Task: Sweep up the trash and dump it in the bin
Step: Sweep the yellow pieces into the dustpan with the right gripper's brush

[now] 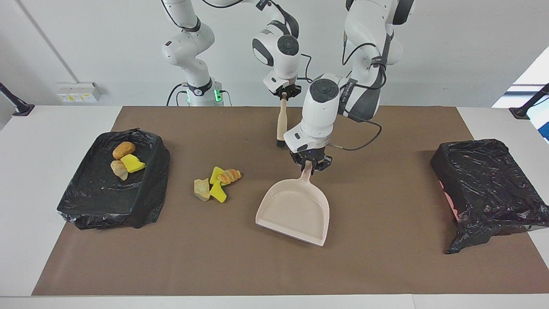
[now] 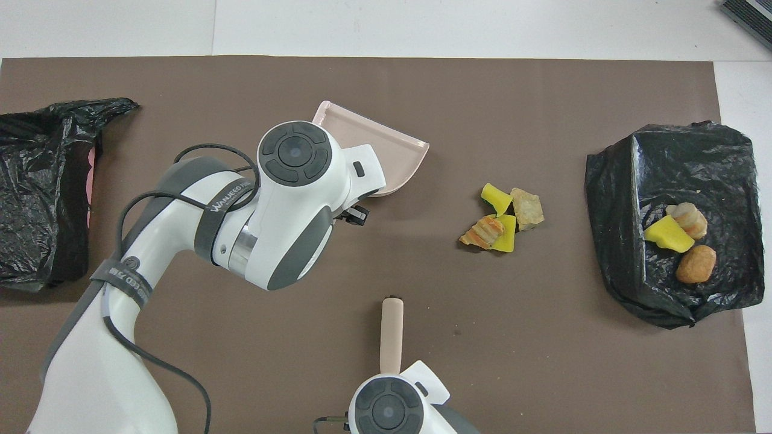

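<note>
Gripping the handle of a beige dustpan (image 1: 296,210), the left gripper (image 1: 309,165) has its fingers closed on it over the middle of the brown mat (image 1: 386,257); the pan is tilted and its open edge points away from the robots. The right gripper (image 1: 285,95) is closed on the top of a small beige brush (image 1: 281,124), which hangs upright with its dark bristles near the mat. A loose pile of trash (image 1: 216,182), yellow sponge pieces and tan bread-like chunks, lies on the mat between the dustpan and a black-lined bin (image 1: 85,201) at the right arm's end, which holds three more scraps. Another black-lined bin (image 1: 484,189) sits at the left arm's end.
</note>
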Motion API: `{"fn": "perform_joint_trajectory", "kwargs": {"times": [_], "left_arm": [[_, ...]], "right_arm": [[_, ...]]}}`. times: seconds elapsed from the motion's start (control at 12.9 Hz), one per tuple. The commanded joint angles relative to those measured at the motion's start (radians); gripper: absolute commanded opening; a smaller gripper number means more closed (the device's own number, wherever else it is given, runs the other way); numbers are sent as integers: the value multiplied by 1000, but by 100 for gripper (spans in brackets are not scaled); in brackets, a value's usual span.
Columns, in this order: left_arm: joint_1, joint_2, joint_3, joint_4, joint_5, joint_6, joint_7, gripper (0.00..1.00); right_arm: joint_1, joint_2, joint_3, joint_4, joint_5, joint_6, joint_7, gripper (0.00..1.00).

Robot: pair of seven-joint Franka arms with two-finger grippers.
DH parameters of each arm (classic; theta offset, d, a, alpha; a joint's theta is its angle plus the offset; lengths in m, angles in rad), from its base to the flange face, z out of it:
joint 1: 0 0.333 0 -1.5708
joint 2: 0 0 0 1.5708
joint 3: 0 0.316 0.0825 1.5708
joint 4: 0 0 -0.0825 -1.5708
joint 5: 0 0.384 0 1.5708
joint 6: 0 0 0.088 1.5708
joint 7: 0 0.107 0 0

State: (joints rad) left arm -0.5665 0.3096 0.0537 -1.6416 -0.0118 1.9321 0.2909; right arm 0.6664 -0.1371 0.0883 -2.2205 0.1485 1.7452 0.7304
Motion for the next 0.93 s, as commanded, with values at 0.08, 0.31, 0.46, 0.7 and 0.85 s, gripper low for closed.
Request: {"fn": "perform_joint_trajectory", "kwargs": {"times": [0.08, 0.31, 0.46, 0.7, 0.85], "left_arm": [[28, -26, -2, -38, 12, -16, 243, 0], [-9, -66, -6, -136, 99, 34, 347, 0], [-24, -86, -9, -184, 113, 91, 375, 0], [-55, -96, -9, -214, 113, 103, 373, 0], [-76, -96, -12, -227, 112, 108, 373, 0]], "right_arm": [[-88, 13, 8, 18, -154, -32, -124, 0], [-137, 45, 10, 59, -283, -38, -184, 0], [-198, 79, 10, 87, -370, -36, -268, 0], [-324, 116, 11, 105, -504, -13, -447, 0], [-395, 129, 11, 104, -559, 22, -526, 0]]}}
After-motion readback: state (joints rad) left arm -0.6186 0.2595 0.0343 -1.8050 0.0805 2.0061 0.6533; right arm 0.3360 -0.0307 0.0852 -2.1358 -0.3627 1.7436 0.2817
